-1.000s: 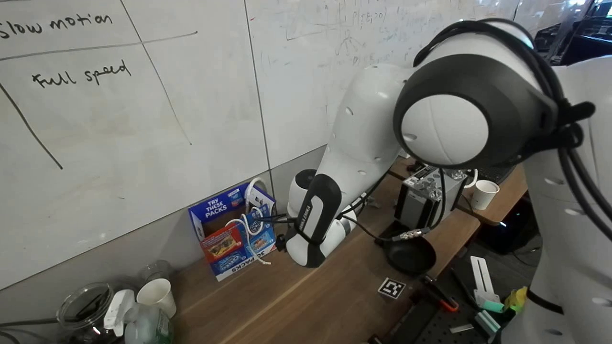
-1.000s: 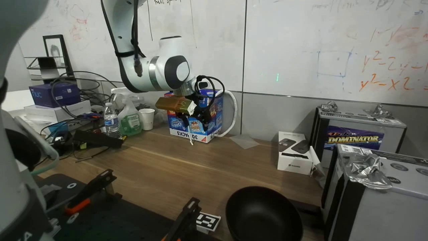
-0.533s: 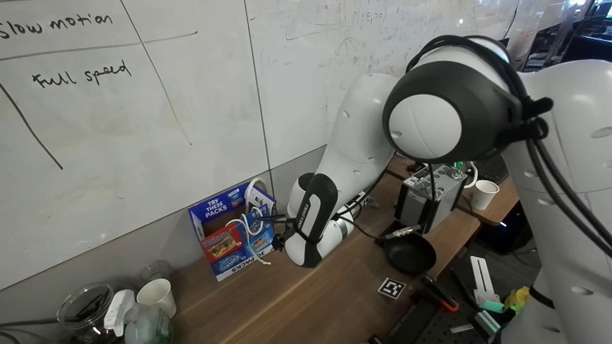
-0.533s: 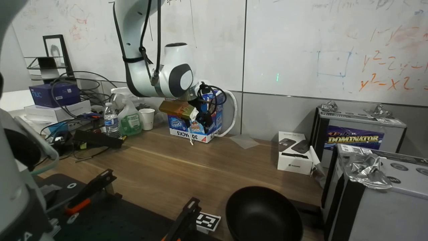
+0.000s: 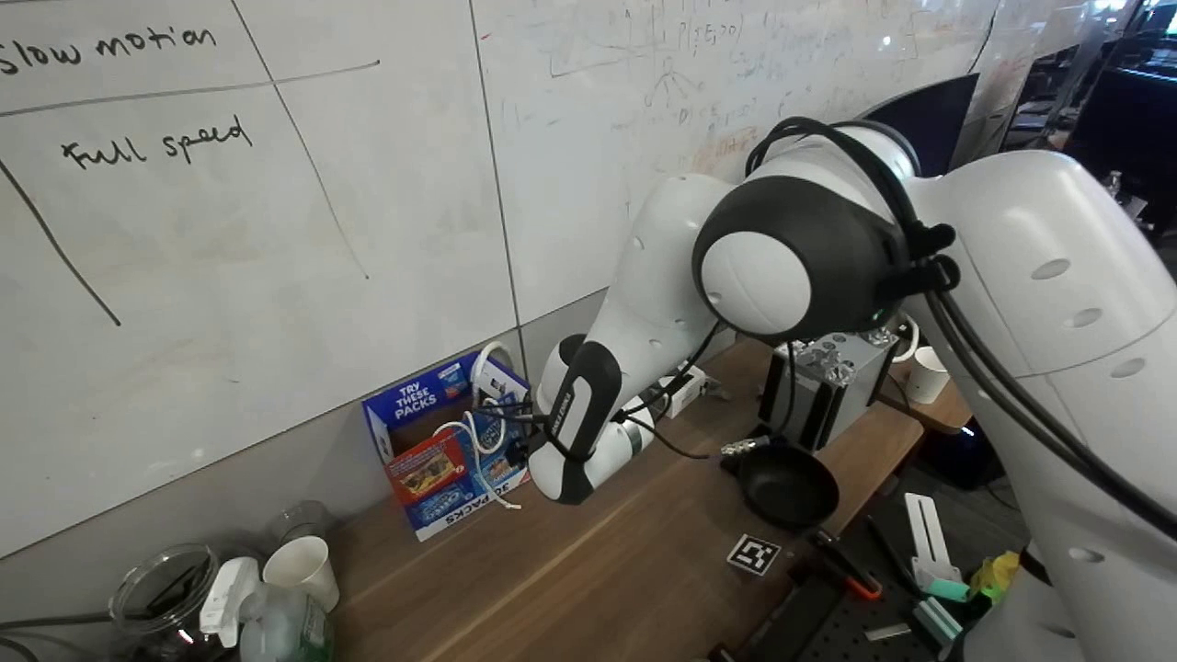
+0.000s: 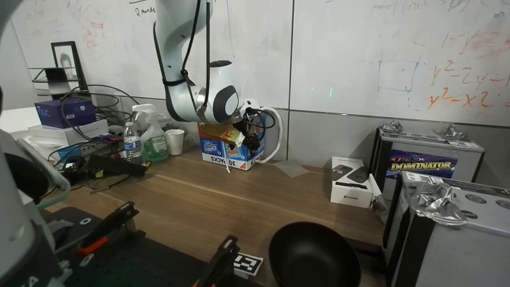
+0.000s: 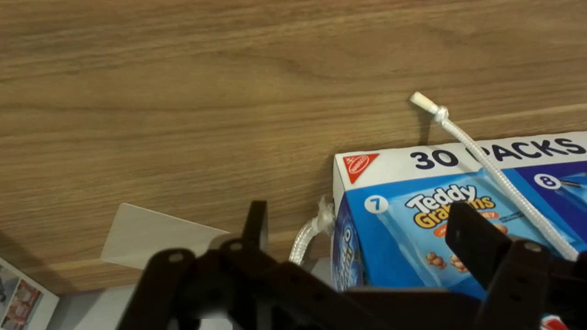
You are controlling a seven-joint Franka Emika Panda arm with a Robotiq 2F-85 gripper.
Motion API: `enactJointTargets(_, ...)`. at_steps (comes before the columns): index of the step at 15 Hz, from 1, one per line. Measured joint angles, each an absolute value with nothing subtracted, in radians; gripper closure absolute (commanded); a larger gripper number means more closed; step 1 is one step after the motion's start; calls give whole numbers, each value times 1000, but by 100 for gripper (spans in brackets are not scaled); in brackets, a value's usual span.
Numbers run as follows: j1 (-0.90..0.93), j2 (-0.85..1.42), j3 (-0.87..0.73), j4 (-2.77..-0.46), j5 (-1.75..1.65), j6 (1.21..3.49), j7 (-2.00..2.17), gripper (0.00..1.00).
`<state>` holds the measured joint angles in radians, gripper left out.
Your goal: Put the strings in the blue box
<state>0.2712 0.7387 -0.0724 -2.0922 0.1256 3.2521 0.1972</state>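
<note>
since the earlier frames the arm (image 5: pixel 588 405) has sunk and swung closer to the blue box (image 5: pixel 423 478), while the box itself looks unmoved. the gripper (image 7: pixel 357 211) hangs by the box's front corner, jaws spread wide and gripping nothing. the strings (image 7: pixel 509 189) lie looped over the box's rim, a strand trailing down its printed front, so the job looks only partly done. the step in hand seems to be catching that loose strand: the jaws do best to close on cord alone, clear of the box's card wall, lift it above the rim before going inward, and let go low inside the box. only the wrist view makes plain a knotted end (image 7: pixel 441 114) before the box and a frayed end (image 7: pixel 325 217) at its side; the box's open top (image 5: pixel 418 429) shows in an exterior view but not from the wrist.
</note>
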Motion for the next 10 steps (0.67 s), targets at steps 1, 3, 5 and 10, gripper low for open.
enactJointTargets(1, 270, 747, -73, -2072, 127, 3252, 198, 0)
enactJointTargets(3, 270, 751, -72, -2044, 129, 3252, 199, 0)
enactJointTargets(5, 269, 746, -68, -2028, 132, 3252, 200, 0)
enactJointTargets(10, 284, 699, -53, -2023, 152, 3224, 222, 0)
